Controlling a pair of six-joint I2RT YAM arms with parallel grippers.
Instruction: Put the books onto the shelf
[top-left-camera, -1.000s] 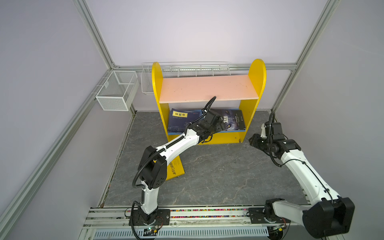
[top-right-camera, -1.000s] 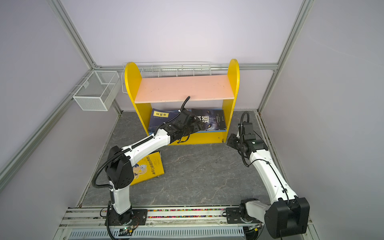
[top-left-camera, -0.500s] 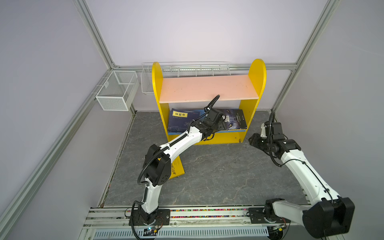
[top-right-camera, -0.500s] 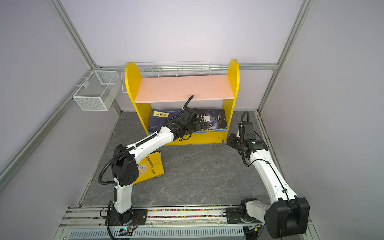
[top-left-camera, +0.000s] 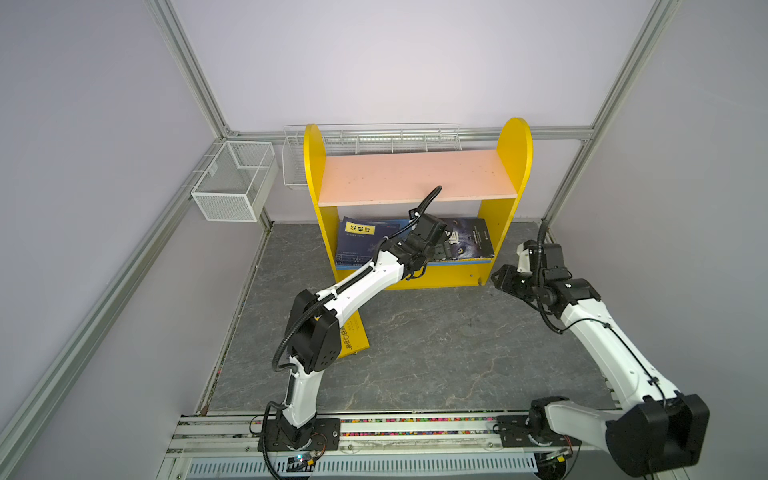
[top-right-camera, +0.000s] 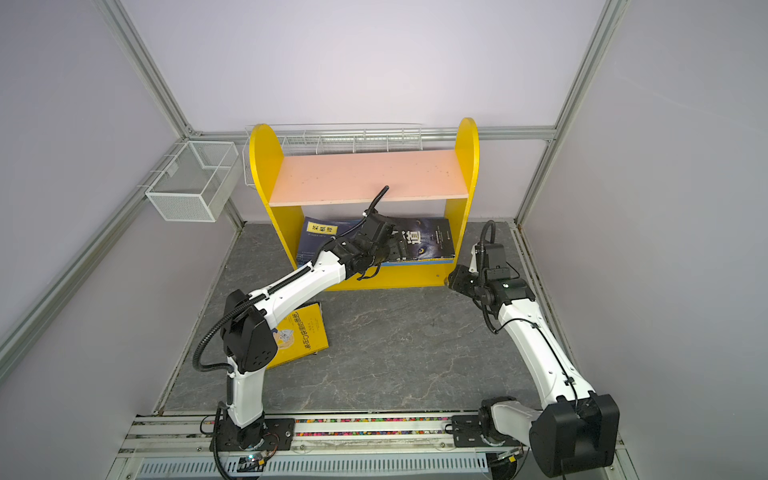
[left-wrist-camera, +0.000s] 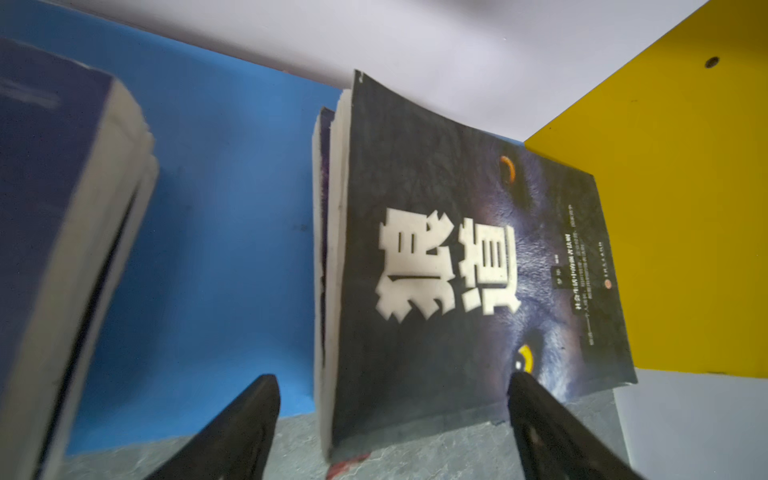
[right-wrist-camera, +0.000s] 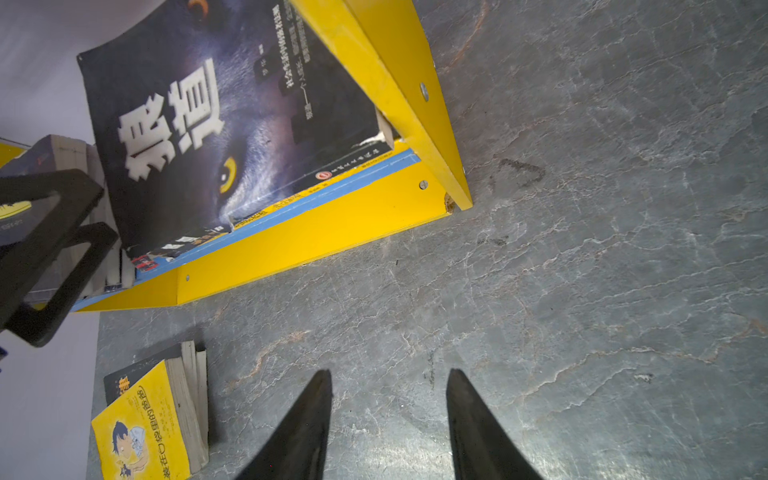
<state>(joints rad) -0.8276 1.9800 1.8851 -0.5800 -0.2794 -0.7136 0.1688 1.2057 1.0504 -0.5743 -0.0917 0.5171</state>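
My left gripper (left-wrist-camera: 391, 376) is spread wide, empty, by the wolf-cover book (left-wrist-camera: 457, 249), which lies flat atop another book on the blue lower board (left-wrist-camera: 216, 249) beside the yellow side panel (left-wrist-camera: 665, 208); right gripper (right-wrist-camera: 388, 372) parted, idle; yellow cartoon book (right-wrist-camera: 137, 424) lies unshelved on the floor (right-wrist-camera: 582, 291).

Gap on blue board (left-wrist-camera: 216, 249) between navy books (left-wrist-camera: 54, 187) and dark book (left-wrist-camera: 436, 291), pink board (top-left-camera: 415, 176) overhead

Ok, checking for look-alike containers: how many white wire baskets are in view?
2: a boxy basket on the left wall, and a long basket on the back wall, partly hidden behind the shelf.
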